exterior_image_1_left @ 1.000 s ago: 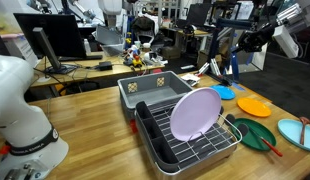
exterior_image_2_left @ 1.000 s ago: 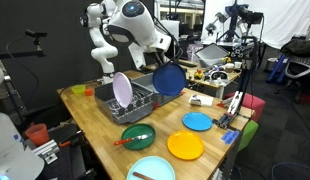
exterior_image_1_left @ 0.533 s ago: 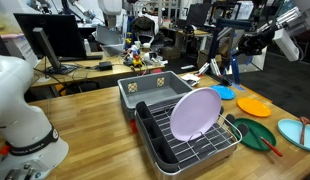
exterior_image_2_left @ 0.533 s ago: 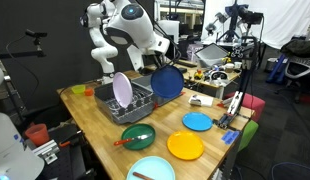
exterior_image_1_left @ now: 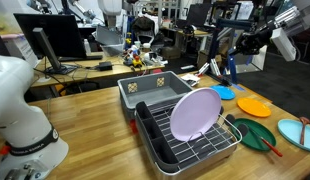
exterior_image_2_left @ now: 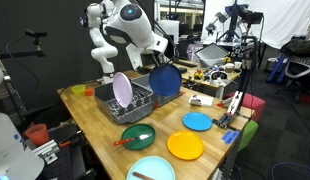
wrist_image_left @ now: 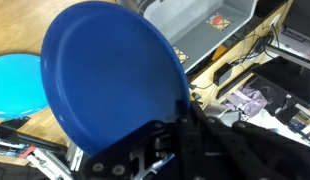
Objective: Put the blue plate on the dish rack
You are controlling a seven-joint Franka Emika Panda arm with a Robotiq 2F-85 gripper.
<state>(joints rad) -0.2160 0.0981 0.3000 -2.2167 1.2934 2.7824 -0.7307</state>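
Gripper (wrist_image_left: 183,120) pinches the blue plate (wrist_image_left: 110,75) by its rim; I'd hold it upright and slot it between the dish rack (exterior_image_2_left: 143,103) prongs mid-frame.

No readable text, labels, brands or numbers in any view, all markings too small or blurred

An exterior view sits close and low beside the robot base (exterior_image_1_left: 25,120), facing the dish rack (exterior_image_1_left: 185,140) at lower centre. An exterior view stands farther off, facing the arm (exterior_image_2_left: 125,30) across the table (exterior_image_2_left: 95,125). Both exterior views share the rack. The wrist view looks closely at the blue plate (wrist_image_left: 115,70).
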